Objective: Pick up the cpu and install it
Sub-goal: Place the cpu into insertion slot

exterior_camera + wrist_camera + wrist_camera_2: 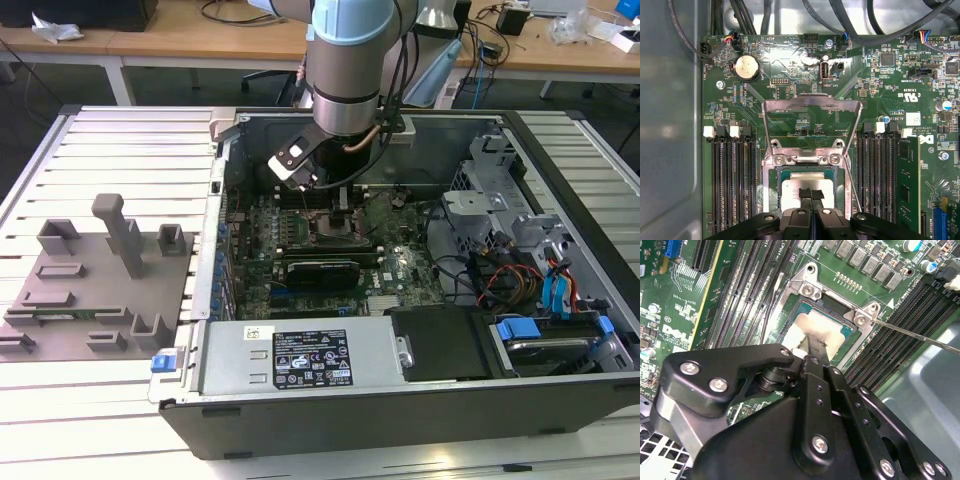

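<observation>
The cpu point(792, 192), a pale silvery square chip, lies flat inside the motherboard's socket point(774, 172); in the second wrist view the cpu point(805, 327) shows between the socket's screws. My gripper point(810, 192) stands straight over it, fingers shut together, and their black tips rest on the chip's top, not around it. The second wrist view shows the gripper point(810, 342) reaching down onto the chip. The socket's metal load plate point(811, 102) is swung up and open, with its thin lever point(920, 335) released to the side. In the exterior view the gripper point(340, 205) is low inside the computer case point(400, 410).
Memory slots point(732, 180) flank the socket on both sides, with one memory stick point(907, 180) seated. A long black expansion card point(320, 270) lies just in front of the socket. Cables and a drive cage point(500, 210) fill the exterior view's right. A grey fixture tray point(95, 290) lies outside the case.
</observation>
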`<state>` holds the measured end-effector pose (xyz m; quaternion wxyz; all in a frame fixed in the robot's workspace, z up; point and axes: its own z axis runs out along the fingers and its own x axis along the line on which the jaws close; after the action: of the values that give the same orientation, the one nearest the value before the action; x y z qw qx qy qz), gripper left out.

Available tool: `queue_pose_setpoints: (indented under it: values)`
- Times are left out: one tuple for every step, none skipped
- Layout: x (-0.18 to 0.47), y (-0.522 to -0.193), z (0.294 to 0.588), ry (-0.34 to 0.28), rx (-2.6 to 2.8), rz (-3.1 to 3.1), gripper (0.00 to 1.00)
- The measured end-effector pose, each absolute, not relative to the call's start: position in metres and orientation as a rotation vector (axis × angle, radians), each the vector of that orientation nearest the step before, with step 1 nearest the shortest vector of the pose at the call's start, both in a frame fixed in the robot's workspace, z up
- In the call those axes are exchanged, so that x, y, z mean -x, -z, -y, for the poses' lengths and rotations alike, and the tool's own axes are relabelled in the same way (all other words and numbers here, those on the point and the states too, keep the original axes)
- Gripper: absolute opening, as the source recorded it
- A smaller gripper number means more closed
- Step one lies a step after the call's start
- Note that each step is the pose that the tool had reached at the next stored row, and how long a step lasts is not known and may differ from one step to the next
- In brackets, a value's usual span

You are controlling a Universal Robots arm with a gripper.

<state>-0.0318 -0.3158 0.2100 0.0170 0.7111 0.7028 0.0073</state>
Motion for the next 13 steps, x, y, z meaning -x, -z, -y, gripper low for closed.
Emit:
queue_pose_setpoints:
  values:
    - [0.0317, -0.2100, 0.3157, -0.022, -2.210, -2.184, 0.11]
    - [0.0318, -0.2098, 0.3157, -0.022, -2.210, -2.184, 0.11]
    - [0.0318, -0.2095, 0.3157, -0.022, -2.210, -2.184, 0.11]
    - [0.0318, -0.2091, 0.3157, -0.023, -2.210, -2.184, 0.11]
    - [0.0319, -0.2087, 0.3158, -0.022, -2.210, -2.184, 0.11]
    - [0.0320, -0.2084, 0.3157, -0.022, -2.210, -2.184, 0.11]
    - [0.0322, -0.2077, 0.3157, -0.023, -2.210, -2.184, 0.11]
    - [0.0323, -0.2065, 0.3158, -0.022, -2.210, -2.184, 0.11]
    - [0.0323, -0.2065, 0.3158, -0.022, -2.210, -2.184, 0.11]
    - [0.0323, -0.2064, 0.3158, -0.022, -2.210, -2.184, 0.11]
    - [0.0322, -0.2058, 0.3157, -0.023, -2.210, -2.184, 0.11]
    - [0.0322, -0.2051, 0.3157, -0.023, -2.210, -2.184, 0.11]
    - [0.0323, -0.2046, 0.3158, -0.022, -2.210, -2.184, 0.11]
